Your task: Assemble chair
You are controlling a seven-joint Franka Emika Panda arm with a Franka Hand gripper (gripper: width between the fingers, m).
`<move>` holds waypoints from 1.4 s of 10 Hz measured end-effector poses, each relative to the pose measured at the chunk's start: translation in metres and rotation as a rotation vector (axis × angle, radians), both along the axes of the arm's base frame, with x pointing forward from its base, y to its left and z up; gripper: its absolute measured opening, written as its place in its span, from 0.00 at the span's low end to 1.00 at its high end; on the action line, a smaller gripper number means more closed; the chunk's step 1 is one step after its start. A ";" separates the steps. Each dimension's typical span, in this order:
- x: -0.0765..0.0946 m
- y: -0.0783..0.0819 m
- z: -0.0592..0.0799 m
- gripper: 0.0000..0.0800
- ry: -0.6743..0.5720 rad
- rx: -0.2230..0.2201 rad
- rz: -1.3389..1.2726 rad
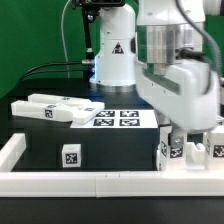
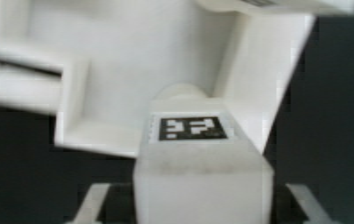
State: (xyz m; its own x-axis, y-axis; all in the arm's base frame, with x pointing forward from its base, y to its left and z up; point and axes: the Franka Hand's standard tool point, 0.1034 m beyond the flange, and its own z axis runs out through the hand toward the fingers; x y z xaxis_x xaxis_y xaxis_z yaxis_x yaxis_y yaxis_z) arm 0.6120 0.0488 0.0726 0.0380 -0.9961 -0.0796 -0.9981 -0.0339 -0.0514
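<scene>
Over the worktop at four o'clock in the exterior view, the arm is lowered, with the fingers down among upright chair pieces, each tagged. In the wrist view, one tagged block runs up between the fingers, with a larger white piece behind it. The fingers press the block. Flat chair pieces lie at nine o'clock, just beside the marker board at centre. A single tag shows at seven o'clock on the dark surface. A white rail runs along the six o'clock edge.
</scene>
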 end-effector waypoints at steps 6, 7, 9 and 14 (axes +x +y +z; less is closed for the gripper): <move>-0.005 -0.004 0.000 0.36 0.052 0.042 -0.325; -0.007 -0.006 0.000 0.36 0.066 0.043 -0.373; -0.008 -0.006 0.000 0.39 0.068 0.043 -0.367; 0.004 -0.003 0.036 0.80 0.021 0.081 -0.318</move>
State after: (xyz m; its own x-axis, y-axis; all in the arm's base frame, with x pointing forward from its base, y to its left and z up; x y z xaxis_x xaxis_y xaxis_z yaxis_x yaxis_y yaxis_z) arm 0.6164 0.0460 0.1090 -0.2769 -0.9481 -0.1561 -0.9588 0.2833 -0.0204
